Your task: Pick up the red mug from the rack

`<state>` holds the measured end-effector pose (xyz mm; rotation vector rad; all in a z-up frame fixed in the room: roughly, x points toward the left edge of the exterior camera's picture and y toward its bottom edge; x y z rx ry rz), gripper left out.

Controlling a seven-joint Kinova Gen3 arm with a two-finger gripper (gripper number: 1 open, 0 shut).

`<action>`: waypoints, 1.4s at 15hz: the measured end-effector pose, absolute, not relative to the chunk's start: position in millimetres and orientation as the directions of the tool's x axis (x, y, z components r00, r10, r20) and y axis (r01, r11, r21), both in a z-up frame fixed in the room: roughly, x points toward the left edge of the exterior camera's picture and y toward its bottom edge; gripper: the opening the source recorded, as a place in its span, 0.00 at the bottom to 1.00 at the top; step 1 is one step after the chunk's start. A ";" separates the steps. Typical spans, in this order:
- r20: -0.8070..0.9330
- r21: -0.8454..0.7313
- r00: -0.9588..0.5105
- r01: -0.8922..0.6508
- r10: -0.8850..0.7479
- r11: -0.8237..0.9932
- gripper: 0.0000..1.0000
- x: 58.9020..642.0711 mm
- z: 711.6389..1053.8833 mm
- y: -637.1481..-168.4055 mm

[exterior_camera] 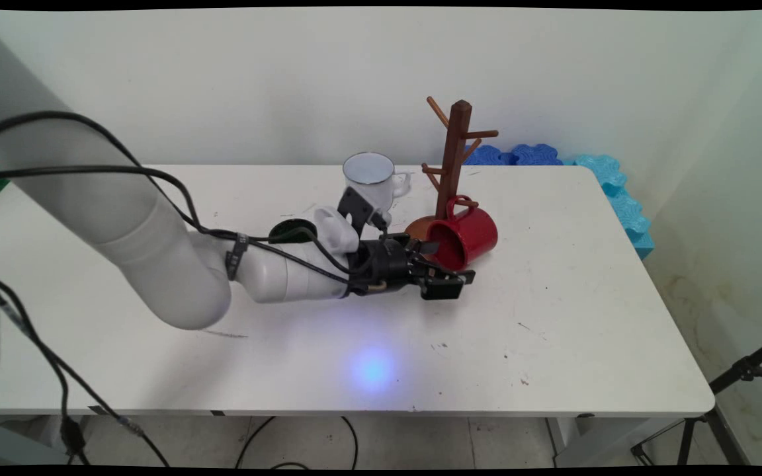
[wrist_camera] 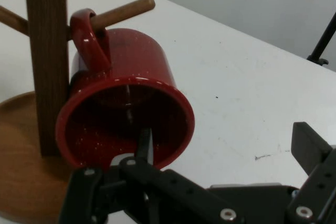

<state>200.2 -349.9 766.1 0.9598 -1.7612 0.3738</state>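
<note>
Fingers (wrist_camera: 144, 142) level, straddling red mug (exterior_camera: 467, 237) rim

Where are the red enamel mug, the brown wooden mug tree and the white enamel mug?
red enamel mug (wrist_camera: 139, 56), hand view, on its outer side wall near the handle.
brown wooden mug tree (exterior_camera: 455, 142), main view, on the upright post.
white enamel mug (exterior_camera: 381, 188), main view, on its outer wall below the rim.
</note>
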 end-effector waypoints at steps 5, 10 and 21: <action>0.901 0.176 -0.129 -0.763 -0.414 0.622 1.00 188.7 751.2 -358.5; 0.908 0.159 -0.126 -0.777 -0.398 0.609 1.00 176.2 737.2 -373.1; 0.917 0.113 -0.153 -0.787 -0.369 0.607 0.00 157.0 719.0 -395.5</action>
